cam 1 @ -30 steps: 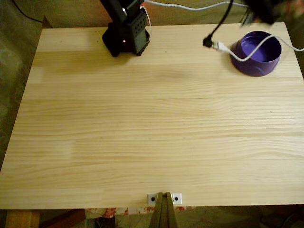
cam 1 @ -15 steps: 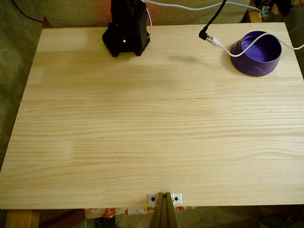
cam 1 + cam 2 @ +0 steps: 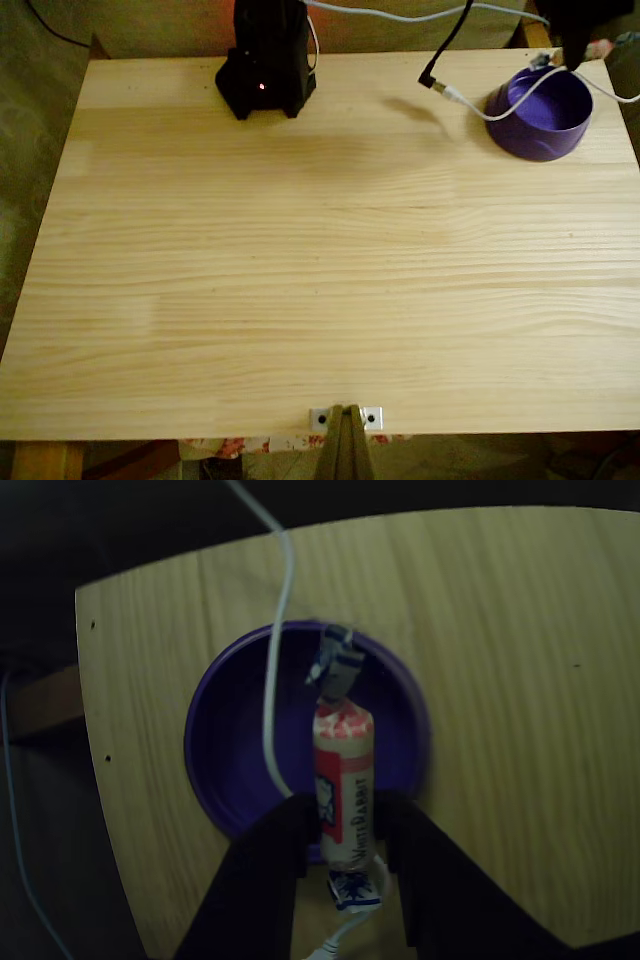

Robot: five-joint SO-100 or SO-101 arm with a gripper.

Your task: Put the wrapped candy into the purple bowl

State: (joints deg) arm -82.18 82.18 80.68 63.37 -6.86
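In the other view, the wrapped candy [image 3: 343, 770] has a pink-white middle with red print and twisted blue-white ends. My gripper [image 3: 345, 815] is shut on its lower half between two black fingers. The candy hangs over the inside of the purple bowl [image 3: 225, 745]. In the fixed view the purple bowl [image 3: 540, 125] stands at the table's far right corner. The dark gripper [image 3: 575, 45] hovers over its far rim, and one candy end [image 3: 542, 61] pokes out to the left.
A white cable [image 3: 505, 108] lies across the bowl and joins a black plug [image 3: 430, 78] to its left; it also crosses the bowl in the other view [image 3: 272, 700]. The arm's black base [image 3: 265, 65] stands at the table's far edge. A metal bracket [image 3: 345, 416] sits at the near edge.
The gripper was blurred above the bowl, then nearly out of frame at the top right. It now sits lower over the bowl's far rim. The plug shifted slightly left.
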